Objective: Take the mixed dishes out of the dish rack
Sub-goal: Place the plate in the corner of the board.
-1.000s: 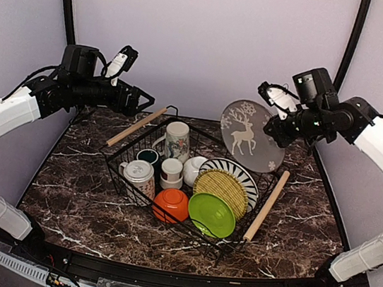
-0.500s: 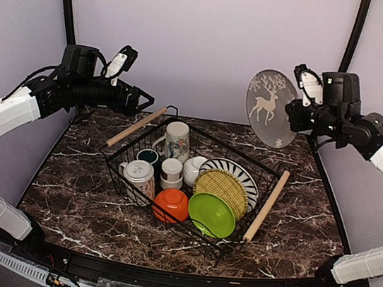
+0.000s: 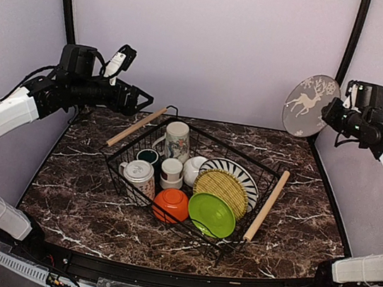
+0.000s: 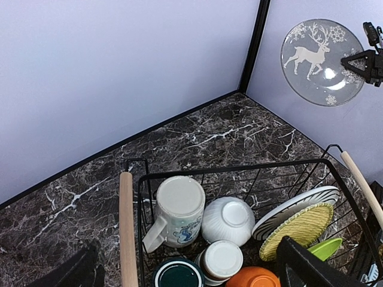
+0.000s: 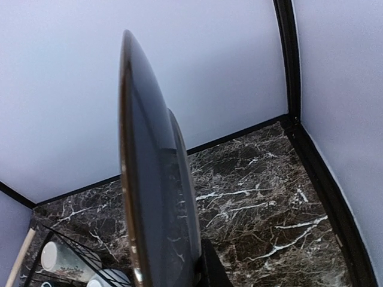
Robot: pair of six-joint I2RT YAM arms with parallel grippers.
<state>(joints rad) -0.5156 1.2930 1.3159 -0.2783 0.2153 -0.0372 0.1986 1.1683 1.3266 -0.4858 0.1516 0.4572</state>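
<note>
The black wire dish rack (image 3: 118, 175) with wooden handles sits mid-table. In it lie a lime-green plate (image 3: 211, 214), a woven yellow plate (image 3: 222, 191), a striped plate (image 3: 234, 171), an orange bowl (image 3: 171, 203), a white bowl (image 3: 193, 169), two mugs (image 3: 177, 140) and small cups (image 3: 171, 171). My right gripper (image 3: 333, 110) is shut on the rim of a grey plate with a white deer (image 3: 310, 105), held high near the right wall. That plate appears edge-on (image 5: 152, 179) in the right wrist view. My left gripper (image 3: 137, 100) hangs open above the rack's far-left corner (image 4: 239, 169).
Dark marble tabletop (image 3: 311, 203) surrounds the rack. Lilac walls close in the back and both sides, with black corner posts (image 3: 352, 38). The rack's right handle (image 3: 267, 205) points toward the front left.
My right arm has carried the deer plate up and to the right, away from the rack toward the right wall. The left arm has stayed still.
</note>
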